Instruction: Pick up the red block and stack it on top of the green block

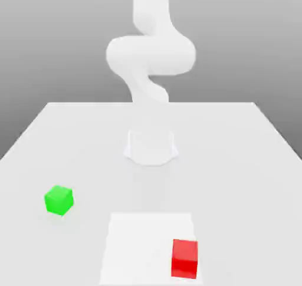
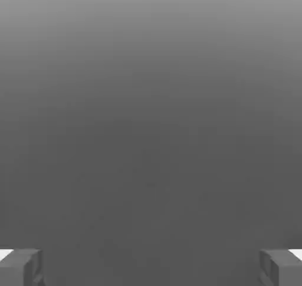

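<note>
Resting untouched near the table's [image 1: 248, 137] front edge, the small smooth red cube [image 1: 184, 257] sits well apart from the matching green cube [image 1: 58, 200]. The gripper [image 2: 151, 268] gapes fully open, empty; reaching comes first, descending squarely over red.

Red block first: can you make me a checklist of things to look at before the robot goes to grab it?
1. Red block free, nothing on it or against it: ok.
2. Green block has a bare top to stack on: ok.
3. The two blocks sit apart on the table, green toward the exterior view's left, red toward its right: ok.
4. Fingers wide apart with nothing between them in the hand view: ok.
5. Fingers lined up over the red block: not ok, no block appears between them.
6. Red block's faces square to the fingers: cannot tell.
</note>
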Controlling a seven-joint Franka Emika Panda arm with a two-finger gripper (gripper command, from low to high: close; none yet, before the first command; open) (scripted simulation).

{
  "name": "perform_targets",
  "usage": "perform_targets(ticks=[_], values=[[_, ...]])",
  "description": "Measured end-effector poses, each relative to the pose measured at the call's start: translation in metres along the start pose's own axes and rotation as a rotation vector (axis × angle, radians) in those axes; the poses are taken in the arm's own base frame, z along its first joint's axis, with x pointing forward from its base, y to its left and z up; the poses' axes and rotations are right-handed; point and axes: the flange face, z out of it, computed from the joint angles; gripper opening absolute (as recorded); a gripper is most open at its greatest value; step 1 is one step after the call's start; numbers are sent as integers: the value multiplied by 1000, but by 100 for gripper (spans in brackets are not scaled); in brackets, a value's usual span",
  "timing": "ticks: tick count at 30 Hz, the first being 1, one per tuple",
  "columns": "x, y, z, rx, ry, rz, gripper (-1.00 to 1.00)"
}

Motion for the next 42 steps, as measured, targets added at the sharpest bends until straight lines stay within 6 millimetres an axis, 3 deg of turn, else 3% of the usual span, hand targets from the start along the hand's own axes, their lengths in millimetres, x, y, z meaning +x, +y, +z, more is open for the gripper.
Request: perform_targets(ticks=[7, 14, 20, 24, 27, 28, 29, 36, 41, 42], values=[[-31, 9, 143, -143, -159, 40, 0], [-90, 44, 266, -299, -296, 71, 0], [-159, 92, 351, -444, -399, 87, 0], [-204, 133, 395, -541, -452, 100, 0], [-224, 154, 424, -558, -461, 102, 0], [-230, 161, 434, -559, -461, 102, 0], [-236, 167, 443, -559, -462, 103, -100], [-238, 169, 445, -559, -461, 102, -100], [-212, 145, 405, -562, -458, 110, -100], [-198, 155, 398, -577, -437, 159, -100]])
